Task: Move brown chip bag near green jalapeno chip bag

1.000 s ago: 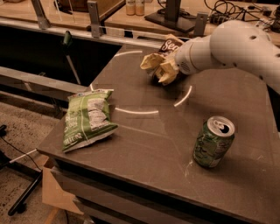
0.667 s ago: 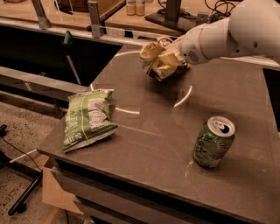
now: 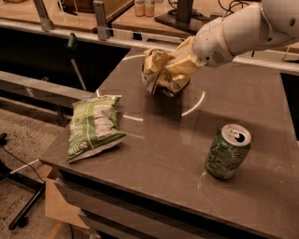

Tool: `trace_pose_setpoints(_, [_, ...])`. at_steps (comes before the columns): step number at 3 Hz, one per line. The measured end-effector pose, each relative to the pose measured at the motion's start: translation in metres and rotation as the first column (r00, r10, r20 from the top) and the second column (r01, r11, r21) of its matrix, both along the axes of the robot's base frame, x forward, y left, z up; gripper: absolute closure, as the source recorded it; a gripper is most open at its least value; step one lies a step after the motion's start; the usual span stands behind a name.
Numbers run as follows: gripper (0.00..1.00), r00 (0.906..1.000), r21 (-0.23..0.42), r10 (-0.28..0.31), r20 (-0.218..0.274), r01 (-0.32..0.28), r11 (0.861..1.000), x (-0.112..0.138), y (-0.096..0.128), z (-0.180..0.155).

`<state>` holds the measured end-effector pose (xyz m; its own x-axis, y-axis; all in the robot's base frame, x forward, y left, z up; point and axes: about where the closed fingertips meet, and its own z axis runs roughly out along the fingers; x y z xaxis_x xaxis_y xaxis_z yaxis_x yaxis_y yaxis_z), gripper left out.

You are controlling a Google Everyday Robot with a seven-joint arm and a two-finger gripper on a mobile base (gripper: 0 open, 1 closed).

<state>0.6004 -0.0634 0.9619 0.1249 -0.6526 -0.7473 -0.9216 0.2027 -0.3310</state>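
The brown chip bag is crumpled, cream-yellow and dark brown, and hangs a little above the far middle of the table. My gripper comes in from the upper right on a white arm and is shut on the bag's right side. The green jalapeno chip bag lies flat at the table's left front corner, well to the left of and nearer than the brown bag.
A green soda can stands upright at the right front of the dark grey table. A metal rail and a wooden counter with bottles run behind the table. The floor drops off at the left.
My gripper has lifted the brown chip bag off the table and carried it left and nearer. The green bag and the can have not moved.
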Motion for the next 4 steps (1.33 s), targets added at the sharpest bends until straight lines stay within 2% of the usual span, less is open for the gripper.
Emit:
trace_pose_setpoints(1, [1.00, 0.9811, -0.058, 0.171, -0.090, -0.177, 0.983, -0.052, 0.007, -0.020])
trace_pose_setpoints(2, [0.85, 0.9332, -0.078, 0.314, -0.175, -0.331, 0.940, -0.093, 0.018, -0.034])
trace_pose_setpoints(3, [0.61, 0.8675, -0.061, 0.441, -0.230, -0.465, 0.883, -0.126, 0.034, -0.041])
trace_pose_setpoints(4, [0.39, 0.8223, -0.040, 0.509, -0.253, -0.535, 0.844, -0.145, 0.046, -0.043])
